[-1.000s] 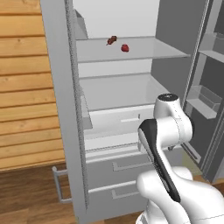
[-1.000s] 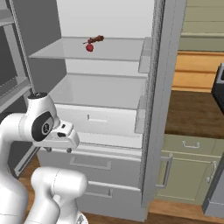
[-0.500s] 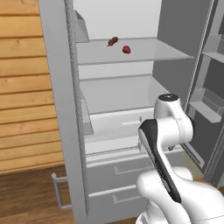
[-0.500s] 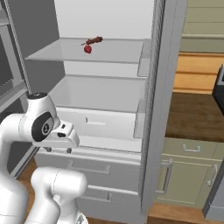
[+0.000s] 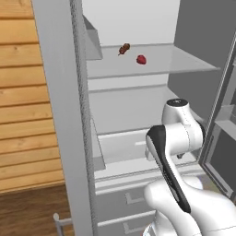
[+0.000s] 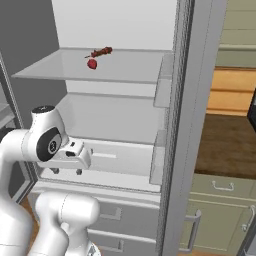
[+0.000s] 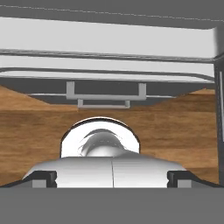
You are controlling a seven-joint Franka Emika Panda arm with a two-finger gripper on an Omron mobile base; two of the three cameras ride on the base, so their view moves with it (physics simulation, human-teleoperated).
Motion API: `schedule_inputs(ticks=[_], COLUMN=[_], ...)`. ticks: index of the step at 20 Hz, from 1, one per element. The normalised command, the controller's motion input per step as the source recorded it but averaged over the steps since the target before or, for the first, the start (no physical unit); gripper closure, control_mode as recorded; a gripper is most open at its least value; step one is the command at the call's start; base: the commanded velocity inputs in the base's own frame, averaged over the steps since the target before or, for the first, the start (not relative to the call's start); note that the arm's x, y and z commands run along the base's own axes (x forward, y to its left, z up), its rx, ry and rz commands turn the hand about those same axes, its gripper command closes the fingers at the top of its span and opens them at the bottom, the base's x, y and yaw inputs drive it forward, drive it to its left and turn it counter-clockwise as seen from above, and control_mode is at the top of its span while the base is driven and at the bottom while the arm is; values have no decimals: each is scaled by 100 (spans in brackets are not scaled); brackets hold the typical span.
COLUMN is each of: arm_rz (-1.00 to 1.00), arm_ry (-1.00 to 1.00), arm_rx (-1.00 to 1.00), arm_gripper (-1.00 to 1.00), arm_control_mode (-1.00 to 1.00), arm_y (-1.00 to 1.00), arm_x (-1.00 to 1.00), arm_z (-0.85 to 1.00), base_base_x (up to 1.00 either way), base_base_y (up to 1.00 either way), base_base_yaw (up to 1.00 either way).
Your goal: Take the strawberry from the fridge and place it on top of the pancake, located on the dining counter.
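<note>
1. Strawberry (image 5: 141, 59): 1, red, on the upper glass shelf.
2. Brown-red morsel (image 5: 124, 49): 1, same shelf.
3. Fridge (image 6: 125, 150): 1.
4. Fridge drawers (image 6: 114, 216): 2, handles visible.
5. Gripper (image 6: 65, 171): 1.

Fridge (image 5: 60, 92) stands open (brown-red morsel (image 5: 124, 49) crowds the strawberry (image 5: 141, 59)).

Both base views near open fridge (image 5: 138, 92)

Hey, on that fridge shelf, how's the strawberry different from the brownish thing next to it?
The strawberry is bright red; the morsel is darker brown-red. The strawberry is rounded, the morsel elongated. The strawberry lies nearer the shelf's front, the morsel behind it. Both are tiny and rest on the same upper shelf, close together.
</note>
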Motion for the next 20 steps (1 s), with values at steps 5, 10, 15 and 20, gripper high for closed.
schedule_inputs(ticks=[5,10,15,20], arm_rz=[0,0,0,0], arm_ry=[0,0,0,0], arm_rx=[0,0,0,0], arm_gripper=[-100,-100,-100,-100], arm_control_mode=[100,100,100,100], arm_y=[0,0,0,0], arm_x=[0,0,0,0], arm_z=[0,0,0,0], base_base_x=[32,40,41,34], base_base_y=[0,0,0,0], base_base_yaw=[0,0,0,0])
